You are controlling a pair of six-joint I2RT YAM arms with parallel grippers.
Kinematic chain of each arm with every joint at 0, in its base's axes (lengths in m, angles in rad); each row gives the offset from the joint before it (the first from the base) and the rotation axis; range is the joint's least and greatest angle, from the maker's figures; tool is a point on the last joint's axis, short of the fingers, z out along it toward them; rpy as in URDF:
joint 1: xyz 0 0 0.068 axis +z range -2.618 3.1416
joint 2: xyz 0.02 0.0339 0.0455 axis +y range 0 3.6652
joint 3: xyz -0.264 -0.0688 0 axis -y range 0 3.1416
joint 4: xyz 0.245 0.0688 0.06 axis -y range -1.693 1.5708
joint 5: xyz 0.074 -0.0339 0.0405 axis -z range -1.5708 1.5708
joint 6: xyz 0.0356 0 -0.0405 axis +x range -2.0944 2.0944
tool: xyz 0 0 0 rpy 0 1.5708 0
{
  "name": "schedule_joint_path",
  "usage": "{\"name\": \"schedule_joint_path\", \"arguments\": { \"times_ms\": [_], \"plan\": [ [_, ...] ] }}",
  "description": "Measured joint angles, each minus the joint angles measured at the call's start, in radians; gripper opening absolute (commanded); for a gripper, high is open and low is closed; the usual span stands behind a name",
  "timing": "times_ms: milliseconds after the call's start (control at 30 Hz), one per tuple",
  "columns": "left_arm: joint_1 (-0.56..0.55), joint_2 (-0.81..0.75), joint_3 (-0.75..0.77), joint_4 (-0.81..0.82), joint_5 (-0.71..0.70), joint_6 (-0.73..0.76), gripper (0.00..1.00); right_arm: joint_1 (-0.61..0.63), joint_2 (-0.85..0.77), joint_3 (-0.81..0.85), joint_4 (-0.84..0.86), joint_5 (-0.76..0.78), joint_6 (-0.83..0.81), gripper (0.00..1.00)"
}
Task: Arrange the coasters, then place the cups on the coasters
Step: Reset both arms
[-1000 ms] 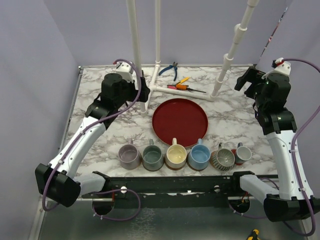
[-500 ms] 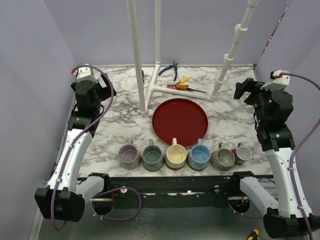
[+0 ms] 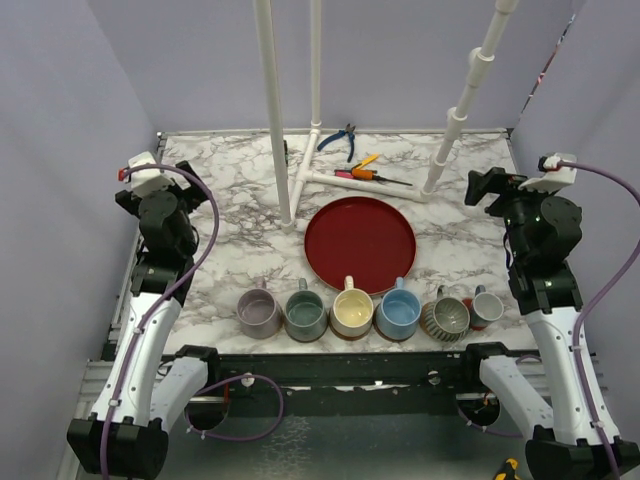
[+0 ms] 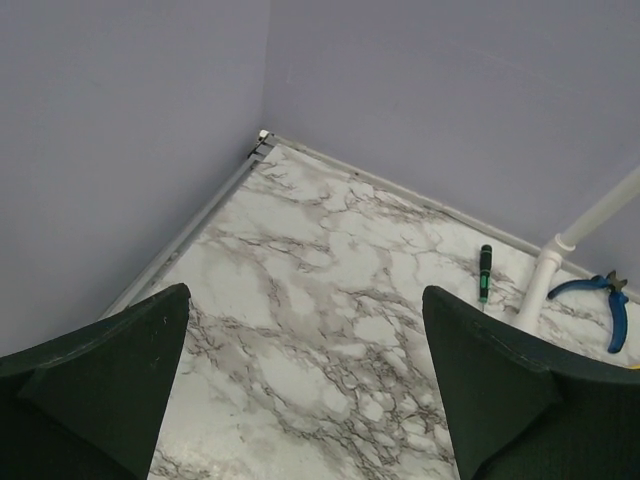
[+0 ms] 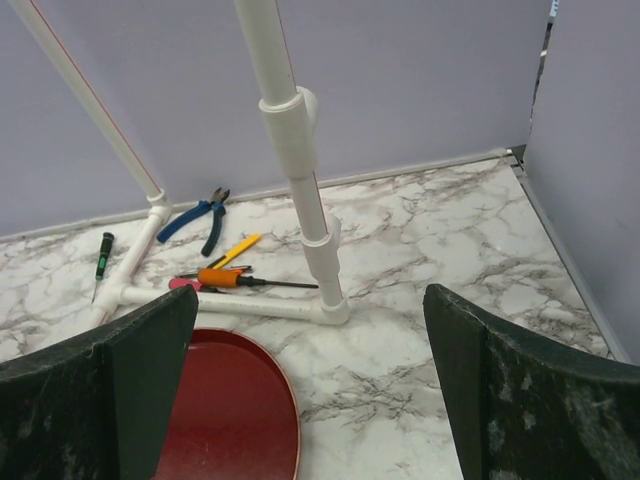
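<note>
Plain lavender walls (image 3: 60,120) close in the table on the left, back and right. The tabletop (image 3: 230,190) is white marble pattern with grey veins, edged at the wall by a thin metal trim (image 4: 190,235). White PVC pipes (image 3: 270,110) rise from a pipe base lying flat on its far part. A black rail (image 3: 340,370) runs along the near edge, above a dull grey surface (image 3: 330,450). The light is soft and even.

Bare surface (image 3: 215,255) is lying open left and right of the red tray (image 3: 360,243) — the row of cups (image 3: 352,312) is blocking the near edge, white pipes (image 3: 272,120) and tools (image 3: 372,174) are crowding the back.
</note>
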Motion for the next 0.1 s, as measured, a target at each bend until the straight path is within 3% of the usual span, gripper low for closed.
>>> {"name": "schedule_joint_path", "arguments": {
  "times_ms": [100],
  "plan": [
    [0.0,0.0,0.0,0.003,-0.005,0.003,0.99,0.0,-0.007,0.0,0.008,0.0,0.0,1.0]
  ]
}}
